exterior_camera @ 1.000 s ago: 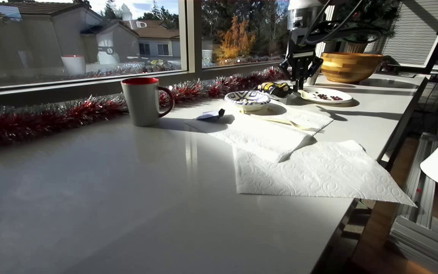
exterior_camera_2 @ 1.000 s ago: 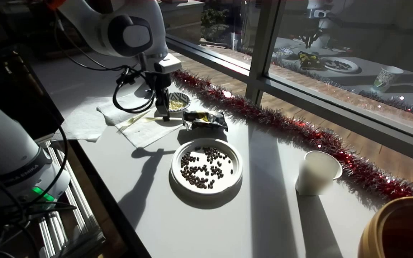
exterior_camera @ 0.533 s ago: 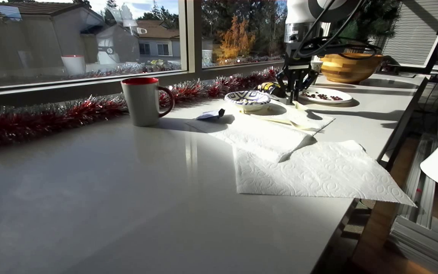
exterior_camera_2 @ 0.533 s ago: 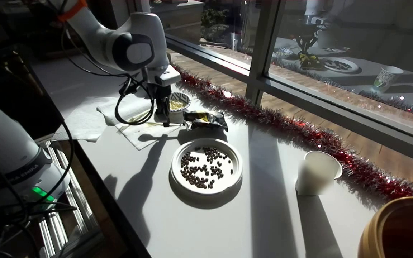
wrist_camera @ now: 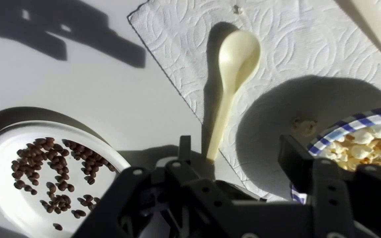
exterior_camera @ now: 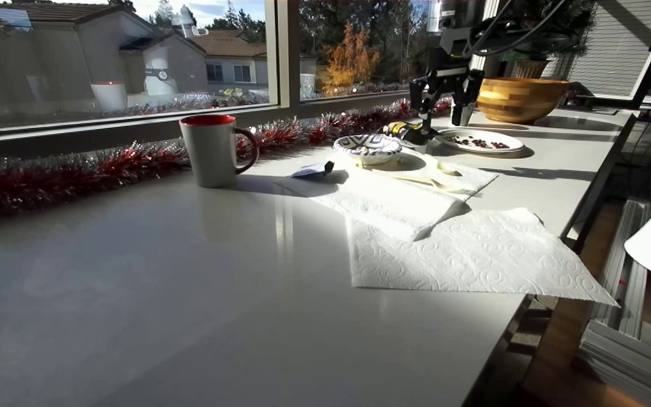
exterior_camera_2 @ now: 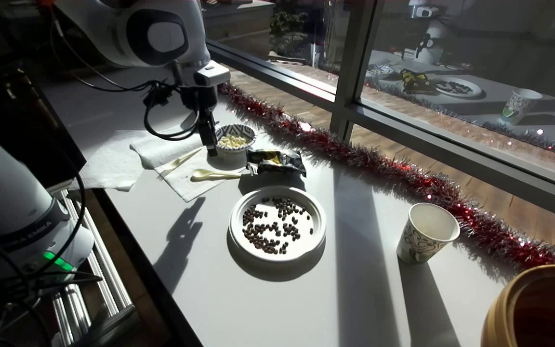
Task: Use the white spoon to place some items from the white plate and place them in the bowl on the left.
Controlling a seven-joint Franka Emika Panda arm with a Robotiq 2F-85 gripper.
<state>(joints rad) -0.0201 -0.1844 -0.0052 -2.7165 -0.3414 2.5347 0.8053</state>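
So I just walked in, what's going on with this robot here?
The robot's gripper is open above the table, holding nothing. The spoon lies across the edge of a paper towel. The plate holds dark bean-like bits, and the bowl holds popcorn. The job seems to be spooning bits into the bowl, but none show there.

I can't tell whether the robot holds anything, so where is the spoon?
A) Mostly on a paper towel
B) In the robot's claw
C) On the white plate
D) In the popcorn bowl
A: in the wrist view the spoon lies mostly on a paper towel, apart from the open gripper.
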